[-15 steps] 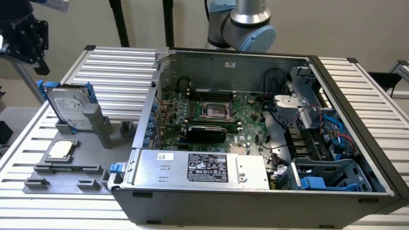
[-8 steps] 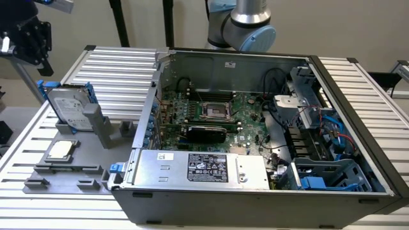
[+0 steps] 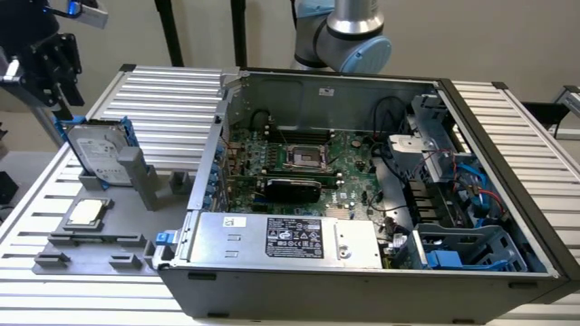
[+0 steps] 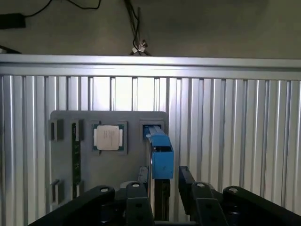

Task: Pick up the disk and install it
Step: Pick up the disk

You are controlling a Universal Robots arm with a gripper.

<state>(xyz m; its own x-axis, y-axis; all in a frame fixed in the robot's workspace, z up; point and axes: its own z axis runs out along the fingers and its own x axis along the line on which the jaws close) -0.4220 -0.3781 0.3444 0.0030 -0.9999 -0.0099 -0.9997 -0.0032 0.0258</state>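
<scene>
Wrist view: open pincer [image 4: 163, 173] straddles the upright disk [image 4: 160, 146], square chip [image 4: 108, 138] beside on grey holder [image 4: 101, 174].

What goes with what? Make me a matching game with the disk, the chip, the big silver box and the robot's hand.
1 disk
2 chip
3 big silver box
4 hand

A lying flat on the grey tray
B up above the disk
C inside the computer case
D standing on edge in a grey holder

Pairs: 1-D, 2-A, 3-C, 4-B
</scene>
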